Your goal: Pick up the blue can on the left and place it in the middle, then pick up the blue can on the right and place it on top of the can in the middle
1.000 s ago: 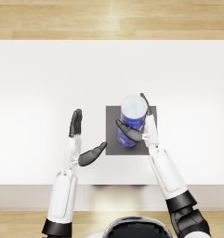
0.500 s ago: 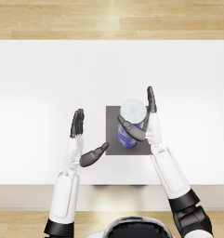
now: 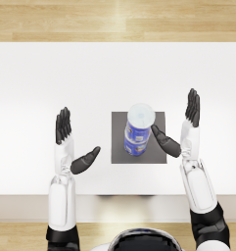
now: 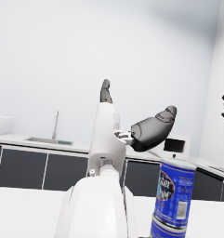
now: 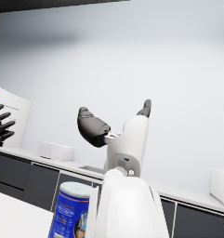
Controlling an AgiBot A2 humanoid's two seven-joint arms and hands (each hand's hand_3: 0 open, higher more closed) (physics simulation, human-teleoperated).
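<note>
1. Plainly, two blue cans (image 3: pixel 138 131) stand stacked on the dark grey mat (image 3: pixel 158 147), which lies toward the near edge of the white tabletop (image 3: pixel 117 73), about midway between its left and right edges.
2. From the head view the silver lid of the upper can faces the camera and the blue labels of both cans show below it, so the stack looks upright, or very nearly so.
3. With one can on the other at the middle, both placing steps of the task appear to be done.
4. The right hand (image 3: pixel 180 130) is open and holds nothing; its fingers point toward the far edge, and its thumb reaches toward the stack, near it, though contact cannot be told.
5. That spread posture fits a hand that has let go and leaves room around the stack, so as not to knock it.
6. The left hand (image 3: pixel 70 142) is also open and empty, well apart from the cans toward the left edge, keeping clear of them.
</note>
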